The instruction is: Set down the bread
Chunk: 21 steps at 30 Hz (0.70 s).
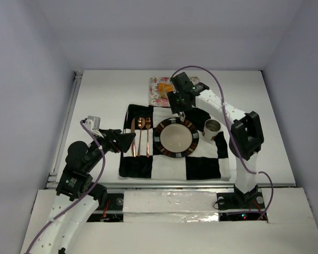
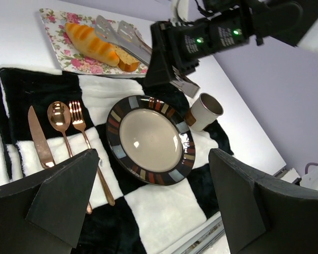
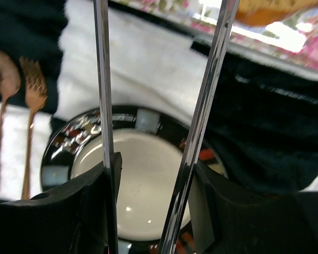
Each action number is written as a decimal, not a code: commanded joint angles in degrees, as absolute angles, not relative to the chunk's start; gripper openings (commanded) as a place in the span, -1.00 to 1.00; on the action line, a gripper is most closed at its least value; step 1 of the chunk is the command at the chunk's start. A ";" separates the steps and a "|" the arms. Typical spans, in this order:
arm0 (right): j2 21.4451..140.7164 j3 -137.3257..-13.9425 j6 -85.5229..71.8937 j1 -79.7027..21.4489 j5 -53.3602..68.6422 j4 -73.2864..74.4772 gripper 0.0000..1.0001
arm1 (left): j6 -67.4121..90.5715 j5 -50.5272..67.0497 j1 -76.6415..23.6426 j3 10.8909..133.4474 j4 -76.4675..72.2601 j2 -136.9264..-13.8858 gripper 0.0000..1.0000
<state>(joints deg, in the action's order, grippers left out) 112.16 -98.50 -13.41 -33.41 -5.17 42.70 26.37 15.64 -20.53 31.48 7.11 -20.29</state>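
Note:
The golden-orange croissant [image 2: 90, 41] and the brown-crusted bread slice [image 2: 128, 62] lie on a floral tray [image 2: 58, 37] at the back; the croissant also shows in the top view [image 1: 163, 87]. The dark-rimmed plate [image 2: 186, 153] sits bare on the checkered mat. My right gripper [image 3: 153, 169] is shut on metal tongs [image 3: 103, 79], above the plate's far rim. The tongs stand open, and their tips [image 2: 116, 30] hover over the tray by the bread; I cannot tell if they touch it. My left gripper [image 2: 152, 156] is open and empty over the mat's left side.
A copper knife, spoon and fork [image 1: 140, 135] lie on the mat left of the plate [image 1: 160, 138]. A cup [image 1: 212, 127] stands right of the plate. The black-and-white mat [image 1: 201, 166] reaches near the table's front edge. Walls enclose the table.

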 commanded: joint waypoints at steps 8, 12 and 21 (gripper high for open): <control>122.07 -110.65 -8.53 -32.61 -10.64 47.20 0.12 | 25.31 17.58 -20.74 31.03 4.13 -18.98 0.66; 124.71 -112.93 -8.00 -32.61 -11.16 47.98 0.12 | 25.14 17.49 -20.74 30.94 4.13 -18.98 0.66; 120.42 -108.73 -9.66 -32.61 -8.70 44.13 -0.37 | 25.31 17.14 -20.74 30.94 4.04 -18.90 0.65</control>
